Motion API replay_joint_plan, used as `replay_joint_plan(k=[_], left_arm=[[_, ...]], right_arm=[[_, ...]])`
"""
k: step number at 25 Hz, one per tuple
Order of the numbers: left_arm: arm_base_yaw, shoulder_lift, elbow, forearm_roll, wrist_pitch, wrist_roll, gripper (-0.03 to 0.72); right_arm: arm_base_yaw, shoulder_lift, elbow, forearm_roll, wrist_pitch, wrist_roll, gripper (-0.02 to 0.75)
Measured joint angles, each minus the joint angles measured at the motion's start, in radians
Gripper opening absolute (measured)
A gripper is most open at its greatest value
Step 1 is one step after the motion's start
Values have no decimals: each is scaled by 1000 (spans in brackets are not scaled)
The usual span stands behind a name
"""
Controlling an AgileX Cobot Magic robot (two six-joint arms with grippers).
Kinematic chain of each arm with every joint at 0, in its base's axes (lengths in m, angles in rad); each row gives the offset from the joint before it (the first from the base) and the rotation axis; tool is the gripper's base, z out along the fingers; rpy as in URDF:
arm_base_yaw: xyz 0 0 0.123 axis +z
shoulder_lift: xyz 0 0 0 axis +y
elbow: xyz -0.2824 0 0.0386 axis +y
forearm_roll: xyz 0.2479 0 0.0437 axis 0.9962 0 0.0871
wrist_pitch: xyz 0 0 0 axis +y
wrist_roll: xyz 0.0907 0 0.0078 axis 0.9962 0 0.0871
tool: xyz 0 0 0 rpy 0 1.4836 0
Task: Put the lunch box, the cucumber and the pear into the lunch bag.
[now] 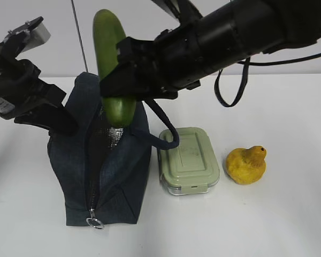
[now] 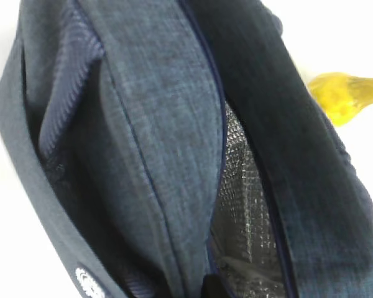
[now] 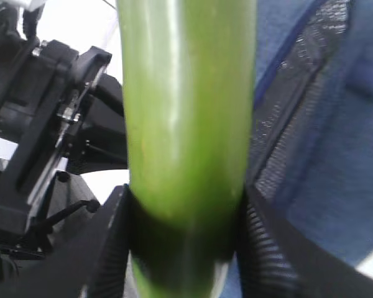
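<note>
Two tools are at work over one white worktop (image 1: 278, 225). One cucumber (image 1: 113, 69) stands nearly upright in the right tool (image 1: 117, 80), whose fingers pinch it on both sides in the right wrist view; its lower end hangs at the mouth of the one lunch bag (image 1: 117, 176), touching or just above the opening. That bag is dark navy, stands upright, and its top zipper is undone, showing silver foil lining (image 2: 242, 205) inside. One metal ring pull (image 1: 95, 222) hangs at the near end of the zipper.

The left tool (image 1: 48, 110) sits against the bag's left upper side; it is pressed together, and its own camera shows mostly fabric and lining.

One lunch box (image 1: 189, 159) with a pale green lid lies flat just beside the bag on its right. One yellow pear (image 1: 246, 164) rests near the box, further right, not touching it.
</note>
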Motion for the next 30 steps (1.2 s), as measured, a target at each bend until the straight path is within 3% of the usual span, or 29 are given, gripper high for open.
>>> replay_joint_plan(k=[9, 13, 17, 20, 30], left_arm=[[0, 0, 0, -13, 0, 0, 15], [0, 0, 0, -13, -1, 0, 15], [0, 0, 0, -16, -3, 0, 14], [0, 0, 0, -21, -4, 0, 15], [0, -23, 0, -25, -4, 0, 14]], right_arm=[[61, 98, 0, 73, -32, -32, 339], [63, 134, -4, -60, -32, 32, 339], [64, 147, -6, -307, -29, 185, 339], [65, 149, -6, -415, -29, 260, 339], [69, 149, -6, -504, -22, 347, 339]])
